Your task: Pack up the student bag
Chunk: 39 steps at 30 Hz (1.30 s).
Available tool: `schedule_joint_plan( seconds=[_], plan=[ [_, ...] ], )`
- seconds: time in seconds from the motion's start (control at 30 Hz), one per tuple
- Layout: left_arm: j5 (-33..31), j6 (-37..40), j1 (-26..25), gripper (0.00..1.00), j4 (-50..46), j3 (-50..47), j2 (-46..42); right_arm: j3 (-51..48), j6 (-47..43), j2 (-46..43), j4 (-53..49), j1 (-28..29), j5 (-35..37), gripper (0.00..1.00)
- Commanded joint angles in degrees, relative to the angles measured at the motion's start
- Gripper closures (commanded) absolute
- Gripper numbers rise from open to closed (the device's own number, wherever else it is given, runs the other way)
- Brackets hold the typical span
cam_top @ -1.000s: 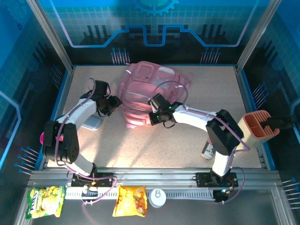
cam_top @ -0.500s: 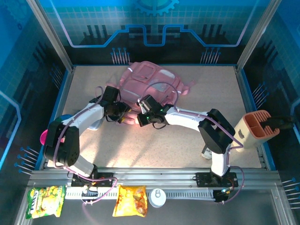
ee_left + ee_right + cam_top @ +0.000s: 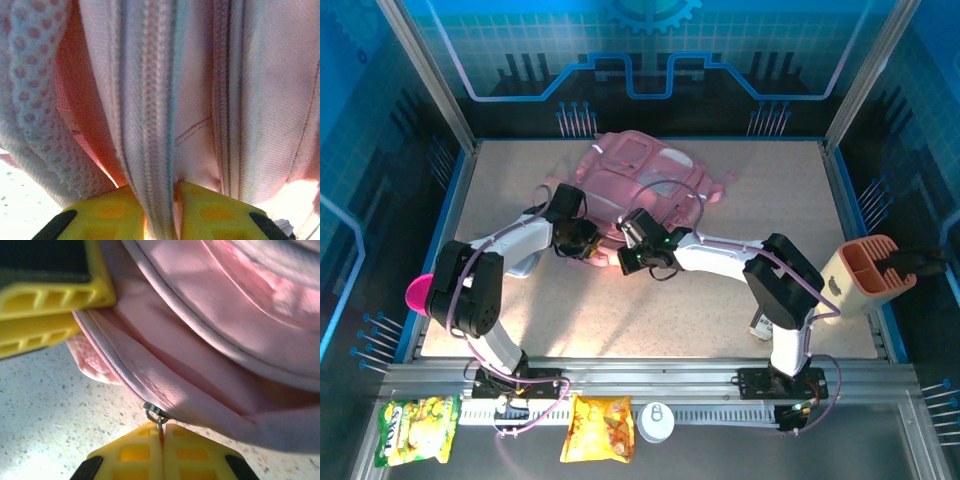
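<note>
**Top external view.** The student bag is pink and slumped on the table, toward 12 o'clock from the table's middle. The left pincer is at the bag's 7 o'clock edge, against the fabric. The right pincer is at the bag's 6 o'clock edge, just beside the left one. The opening of either cannot be read from this height.

**Left wrist view.** Student bag fabric runs from 12 o'clock down into the left pincer, with dotted mesh at 9 o'clock. The yellow fingers are nearly together, clamped on a ribbed zip band of the bag that passes between them.

**Right wrist view.** The student bag covers 12 to 4 o'clock, its lower seam resting on the table. The right pincer is at 6 o'clock, its fingers pressed together on the thin tab of the zip pull, whose metal ring sits just above the fingertips. A yellow finger of the left pincer is at 10 o'clock, against the bag's edge.
</note>
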Motion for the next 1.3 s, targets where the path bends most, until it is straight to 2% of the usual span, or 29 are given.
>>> schedule_joint_plan(
  seconds=[0.0, 0.27, 0.77, 1.07, 1.2, 1.27],
  plan=[
    [-2.0, 1.6, -0.1, 0.82, -1.1, 1.6, 0.6, -3.7, 0.4, -3.5, -3.1, -0.2, 5.1, 1.0],
    [-2.0, 3.7, 0.9, 0.92, -1.5, 1.9, 0.0, -9.6, -1.8, -8.1, -4.2, -7.6, 8.0, 1.0],
    [-0.5, 8.1, 1.0, 0.96, -4.3, 1.6, -1.5, -2.8, -5.8, -4.4, -8.1, -20.5, 8.7, 0.97],
    [1.5, 8.7, 0.2, 0.96, -4.2, 1.7, -2.1, 2.4, -5.0, 1.1, -6.0, -29.3, 0.1, 0.91],
    [2.1, 9.0, -0.7, 0.95, -4.7, 2.0, -2.2, 2.5, -3.2, -0.6, -6.0, -30.9, -3.7, 0.91],
    [2.6, 8.8, -1.4, 0.94, -4.4, 1.9, -2.6, -1.2, -2.3, -3.7, -3.1, -31.0, -6.1, 0.81]
  ],
)
